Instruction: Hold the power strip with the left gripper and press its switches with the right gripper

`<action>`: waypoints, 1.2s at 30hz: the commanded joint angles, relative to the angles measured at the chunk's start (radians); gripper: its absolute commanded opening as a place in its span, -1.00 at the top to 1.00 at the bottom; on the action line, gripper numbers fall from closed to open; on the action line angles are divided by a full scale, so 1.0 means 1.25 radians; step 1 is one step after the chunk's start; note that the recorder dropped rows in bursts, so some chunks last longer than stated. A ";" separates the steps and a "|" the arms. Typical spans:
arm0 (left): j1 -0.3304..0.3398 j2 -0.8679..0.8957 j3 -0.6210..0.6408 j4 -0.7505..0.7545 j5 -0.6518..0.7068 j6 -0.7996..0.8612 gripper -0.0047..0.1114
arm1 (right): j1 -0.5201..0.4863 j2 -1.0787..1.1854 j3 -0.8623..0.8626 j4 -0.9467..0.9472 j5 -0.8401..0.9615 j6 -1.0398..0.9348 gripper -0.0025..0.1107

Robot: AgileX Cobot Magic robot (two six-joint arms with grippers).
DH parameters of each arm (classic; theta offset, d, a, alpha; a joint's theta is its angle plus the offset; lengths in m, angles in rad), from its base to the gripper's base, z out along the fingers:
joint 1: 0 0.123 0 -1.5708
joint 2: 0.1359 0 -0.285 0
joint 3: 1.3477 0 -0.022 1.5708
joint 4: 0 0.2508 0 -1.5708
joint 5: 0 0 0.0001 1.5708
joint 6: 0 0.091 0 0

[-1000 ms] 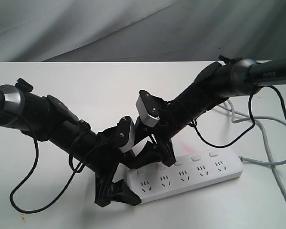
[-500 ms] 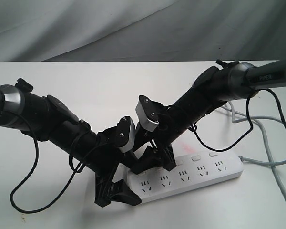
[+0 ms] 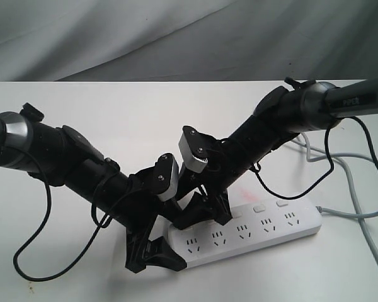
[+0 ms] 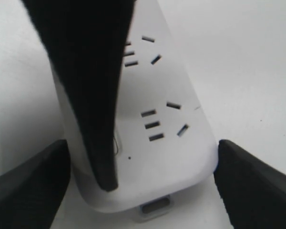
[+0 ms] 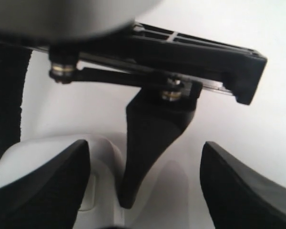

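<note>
Power strip (image 3: 252,229) lies on the white table (image 3: 113,113), its cord-free end clamped between the 2 fingers of my left pincer (image 4: 143,160). My right pincer (image 3: 206,214) stands spread apart, 1 finger down on the strip by the switches (image 3: 259,208).

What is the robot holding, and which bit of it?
The left gripper clamps the power strip at its rounded end, squeezing both long sides. The right gripper is open over the switches and holds nothing.

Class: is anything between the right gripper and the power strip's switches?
Nothing visible. The black two-finger right gripper sits over the small white switches of the long white plastic power strip; the black left gripper clamps its end alongside.
</note>
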 commanded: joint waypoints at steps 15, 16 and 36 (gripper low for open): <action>-0.005 -0.003 0.003 0.004 -0.027 0.008 0.40 | -0.001 -0.002 0.006 -0.130 -0.081 0.015 -0.13; -0.005 -0.003 0.003 0.004 -0.027 0.008 0.40 | -0.001 -0.002 0.006 -0.140 -0.081 0.021 -0.13; -0.005 -0.003 0.003 0.004 -0.027 0.008 0.40 | -0.051 -0.077 0.006 -0.016 0.028 -0.024 -0.13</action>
